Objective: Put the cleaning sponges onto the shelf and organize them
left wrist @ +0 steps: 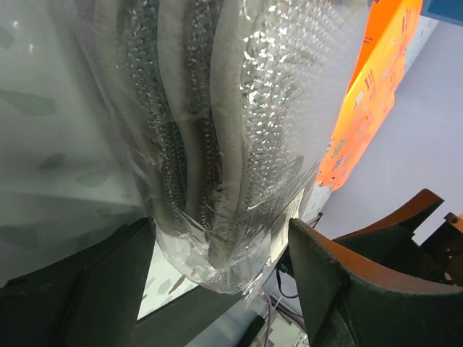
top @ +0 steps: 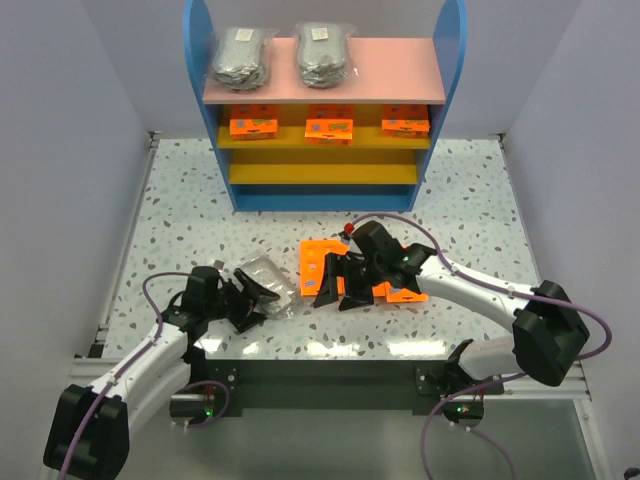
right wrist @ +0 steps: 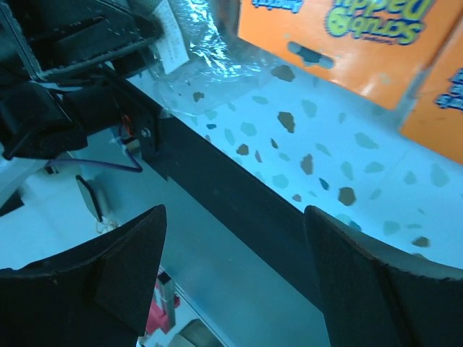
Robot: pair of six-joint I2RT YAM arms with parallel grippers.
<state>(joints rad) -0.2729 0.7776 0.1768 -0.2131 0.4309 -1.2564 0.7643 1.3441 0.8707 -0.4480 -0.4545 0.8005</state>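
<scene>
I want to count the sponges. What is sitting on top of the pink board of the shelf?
Two clear bags of grey scrub pads lie side by side on the pink board: one on the left, one beside it. The pads inside overlap, so they can't be counted.

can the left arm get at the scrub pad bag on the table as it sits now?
Probably yes: the left gripper is open, and the bag of scrub pads already sits between its fingers. Nothing blocks it.

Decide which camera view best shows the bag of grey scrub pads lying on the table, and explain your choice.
The left wrist view shows the bag of grey scrub pads best: it fills the frame between the open left gripper. The top view shows the whole bag but small. The right wrist view catches only a crinkled plastic corner.
</scene>
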